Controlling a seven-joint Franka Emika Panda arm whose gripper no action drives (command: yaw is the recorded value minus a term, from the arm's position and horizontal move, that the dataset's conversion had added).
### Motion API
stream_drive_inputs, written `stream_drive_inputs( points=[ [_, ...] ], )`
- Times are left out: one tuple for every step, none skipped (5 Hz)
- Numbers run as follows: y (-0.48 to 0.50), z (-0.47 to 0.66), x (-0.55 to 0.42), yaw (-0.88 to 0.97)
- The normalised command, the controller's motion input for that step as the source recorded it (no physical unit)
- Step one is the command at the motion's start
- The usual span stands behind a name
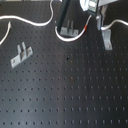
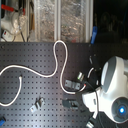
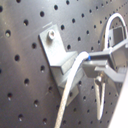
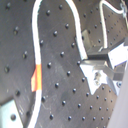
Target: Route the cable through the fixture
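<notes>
Black perforated table carries everything. We see the fingers pinching the cable right at a metal clip. Threading looks barely begun; another clip stands unrouted, well apart.

A black perforated board with a regular grid of small holes carries everything. The white cable lies on it in long curves well away from the gripper, then runs toward the gripper, where its red band shows to the left of the fingers. In the second exterior view the cable snakes across the board in loops. A metal clip stands on the board just beside the gripper; a second clip sits well apart from it, toward the first exterior view's left. A third upright metal piece stands near the gripper.
</notes>
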Motion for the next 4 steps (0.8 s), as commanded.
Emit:
stream_drive_inputs(
  points=[
    [-0.055, 0.06, -0.035, 0.14],
    [-0.061, 0.07, -0.125, 0.09],
    [-0.027, 0.06, -0.037, 0.05],
    [-0.061, 0.1, 0.084, 0.0]
  ],
)
